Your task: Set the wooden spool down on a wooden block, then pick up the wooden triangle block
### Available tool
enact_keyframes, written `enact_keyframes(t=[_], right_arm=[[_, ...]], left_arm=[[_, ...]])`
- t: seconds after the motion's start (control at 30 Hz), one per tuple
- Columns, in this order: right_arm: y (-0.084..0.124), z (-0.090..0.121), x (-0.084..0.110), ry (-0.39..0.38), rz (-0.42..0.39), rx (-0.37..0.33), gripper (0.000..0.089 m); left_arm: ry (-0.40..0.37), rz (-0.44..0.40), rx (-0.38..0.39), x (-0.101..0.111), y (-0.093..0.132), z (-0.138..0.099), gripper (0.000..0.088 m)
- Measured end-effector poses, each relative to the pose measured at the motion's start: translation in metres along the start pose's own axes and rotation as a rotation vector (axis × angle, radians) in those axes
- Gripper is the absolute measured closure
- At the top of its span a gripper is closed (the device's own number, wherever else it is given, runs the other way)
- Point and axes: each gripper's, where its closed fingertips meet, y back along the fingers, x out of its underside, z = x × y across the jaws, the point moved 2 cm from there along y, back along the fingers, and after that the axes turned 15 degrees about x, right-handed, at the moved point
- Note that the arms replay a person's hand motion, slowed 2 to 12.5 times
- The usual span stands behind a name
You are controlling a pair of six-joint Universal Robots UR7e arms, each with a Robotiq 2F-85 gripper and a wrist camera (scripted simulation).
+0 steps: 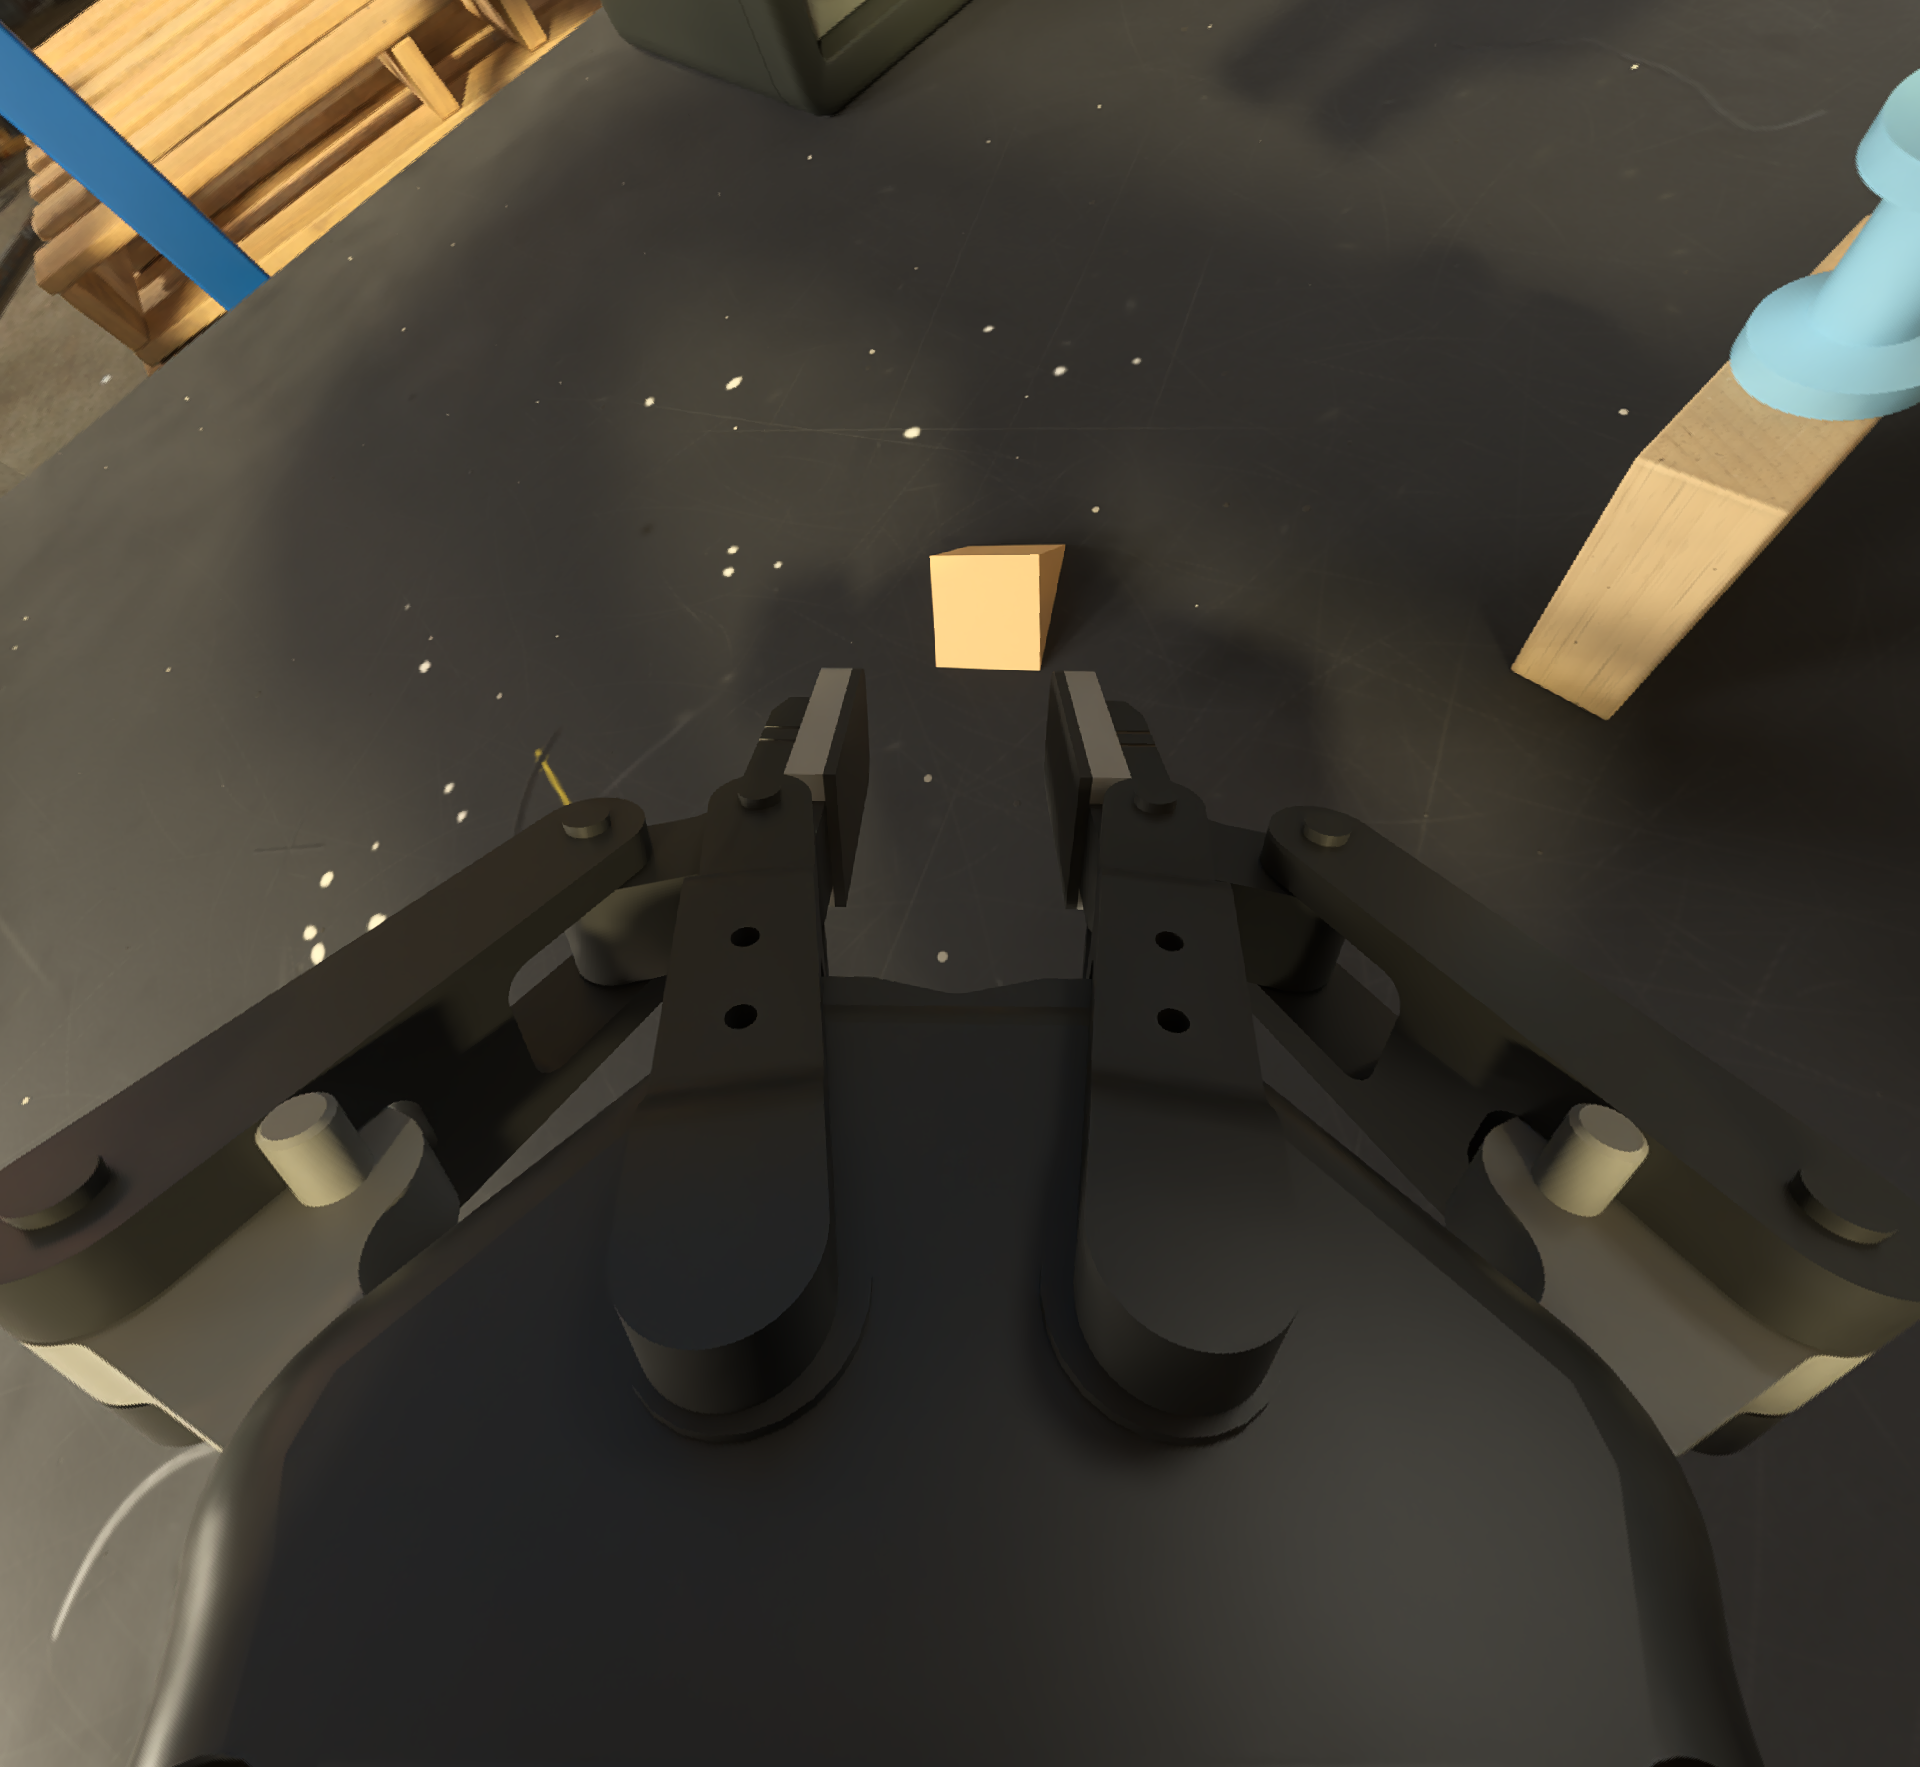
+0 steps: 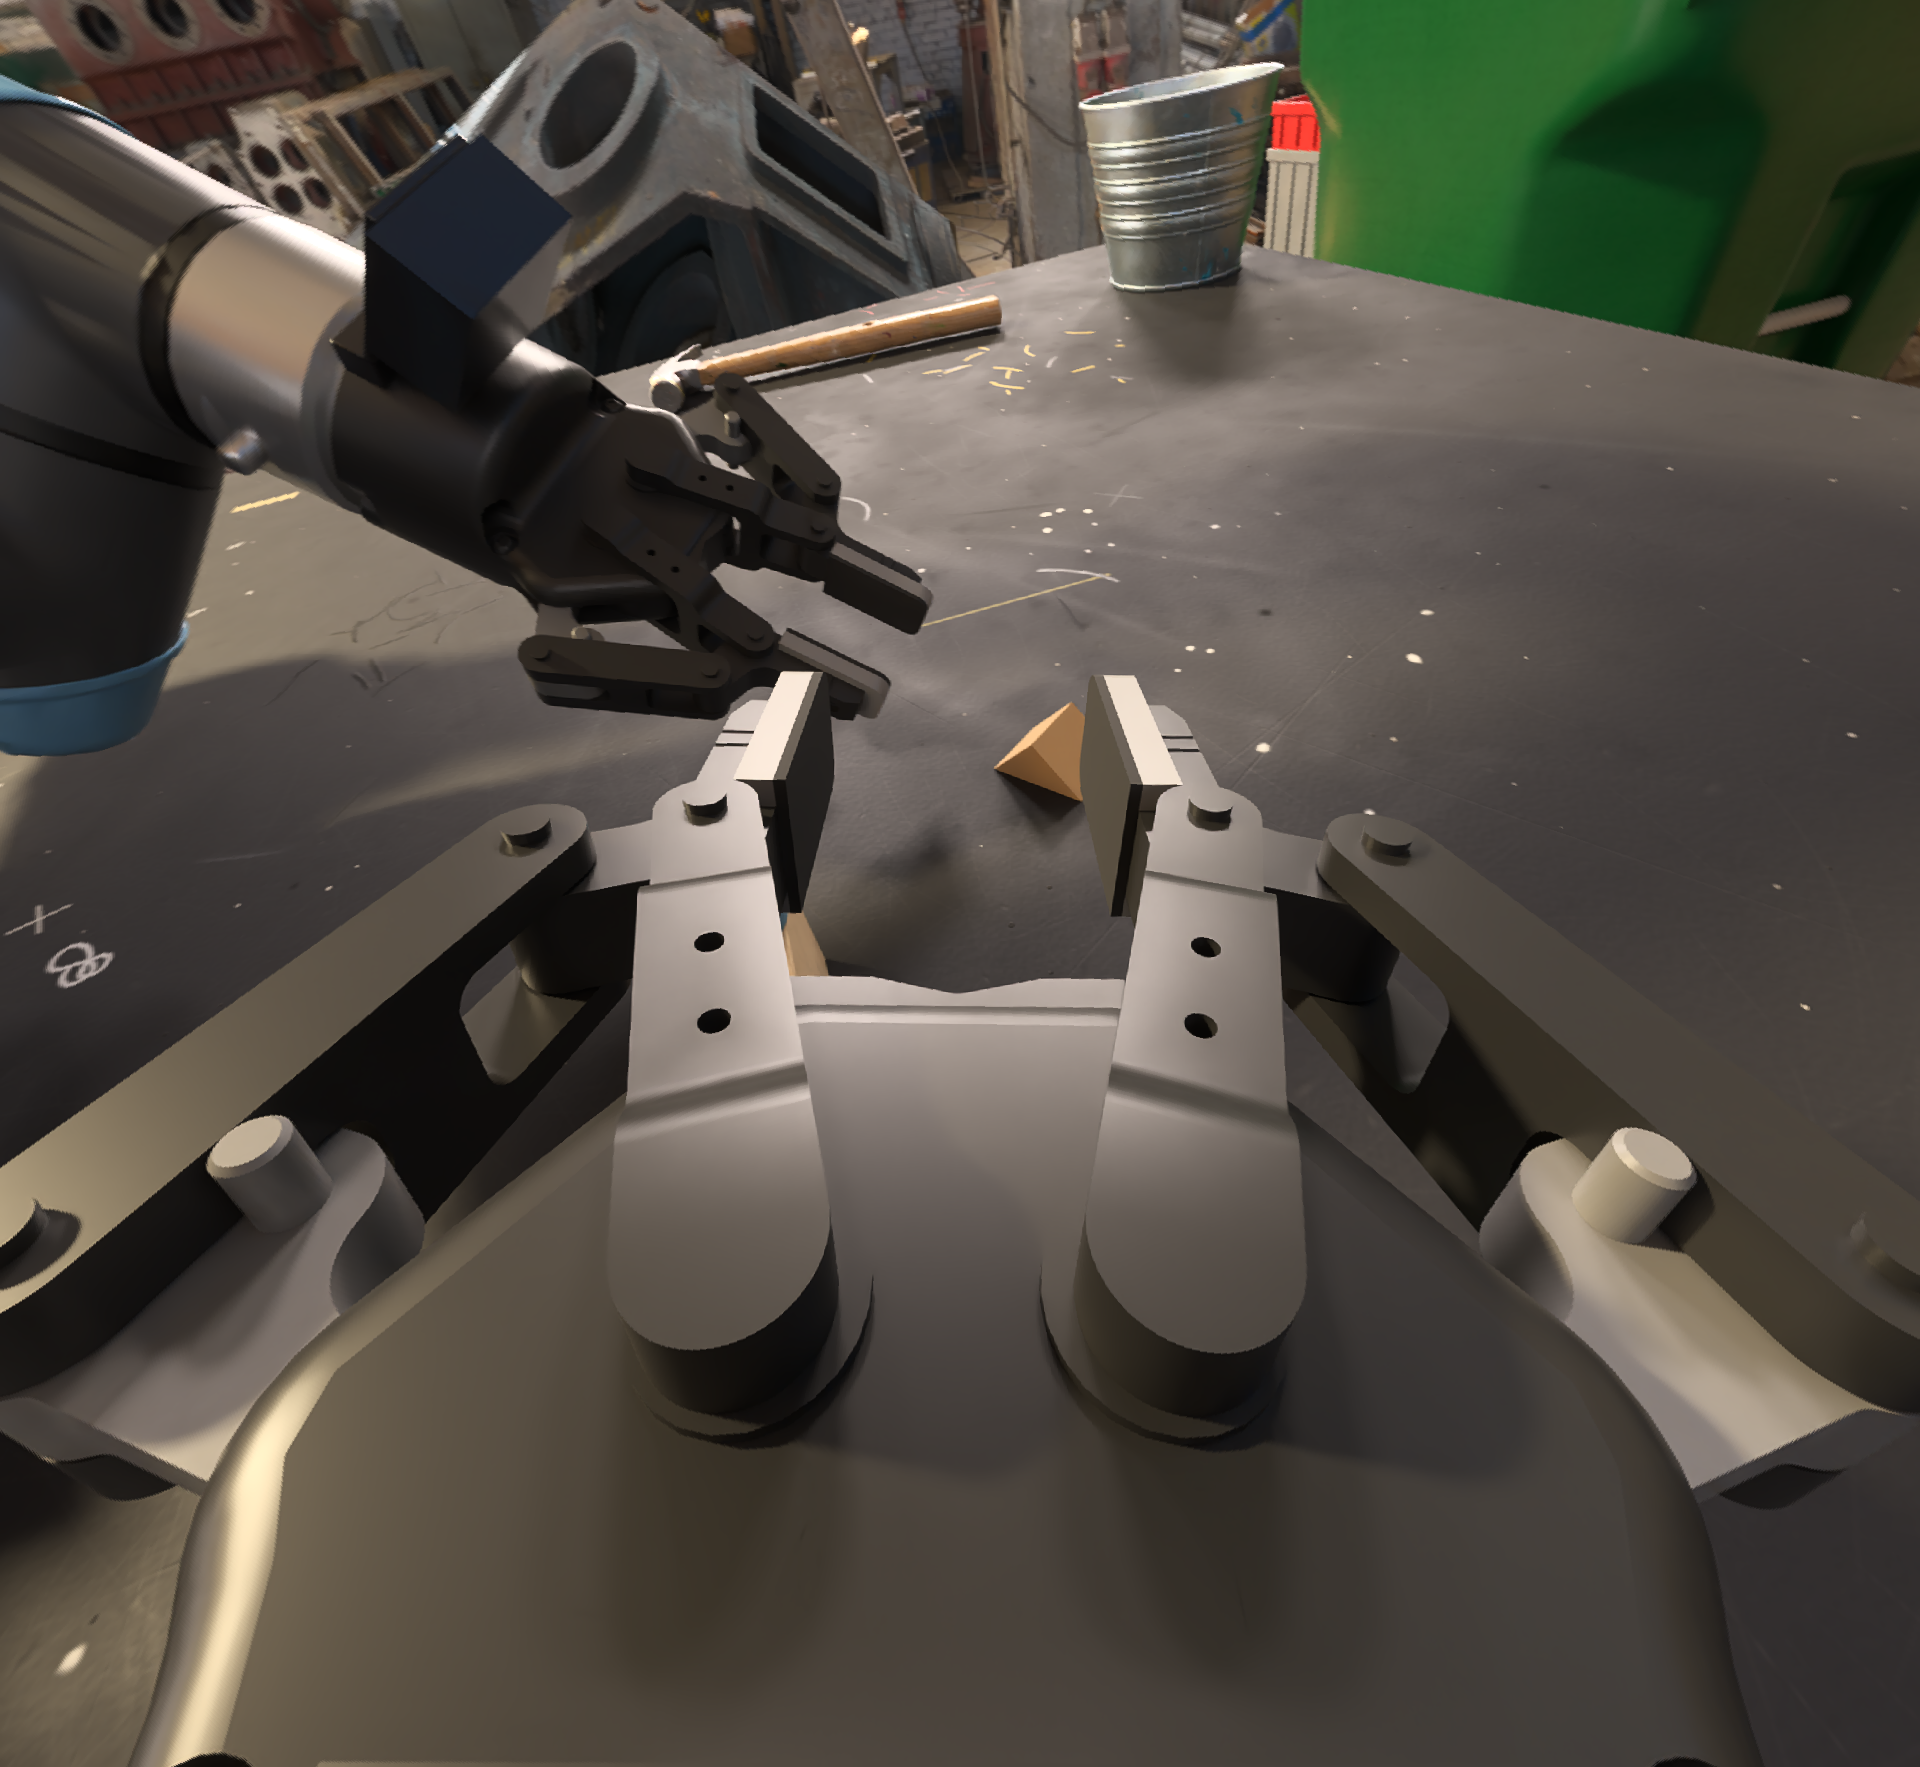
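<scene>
Left wrist view: my left gripper point(image 1: 958, 715) is open w/ nothing in it. Triangle block point(image 1: 992, 608) sits on the table point(image 1: 520, 522) just ahead. Looks light, stiff; sloped sides may slip, so I'd pinch the flat ends.

Both wrist cameras look down along their open fingers at the dark table point(image 1: 1351, 367), fairly close. They share the triangle block point(image 1: 992, 609), mid-frame in each point(image 2: 1044, 761).
</scene>
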Motion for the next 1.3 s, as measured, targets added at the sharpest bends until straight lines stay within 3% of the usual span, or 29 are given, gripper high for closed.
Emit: enact_keyframes(t=[0.4,0.83,1.1,1.3], right_arm=[[-0.004,-0.018,0.006,0.034,0.052,0.159,0.0403],[0.0,-0.048,0.008,0.109,0.092,0.433,0.0296],[0.001,-0.055,0.011,0.176,0.12,0.518,0.0295],[-0.001,-0.055,0.016,0.213,0.156,0.542,0.03]], left_arm=[[0.022,0.001,-0.017,0.001,0.001,0.003,0.0558],[0.025,0.016,-0.036,0.003,0.0,0.005,0.0495],[0.025,0.029,-0.047,0.004,-0.001,0.006,0.0416],[0.027,0.033,-0.046,0.004,-0.002,0.006,0.0391]])
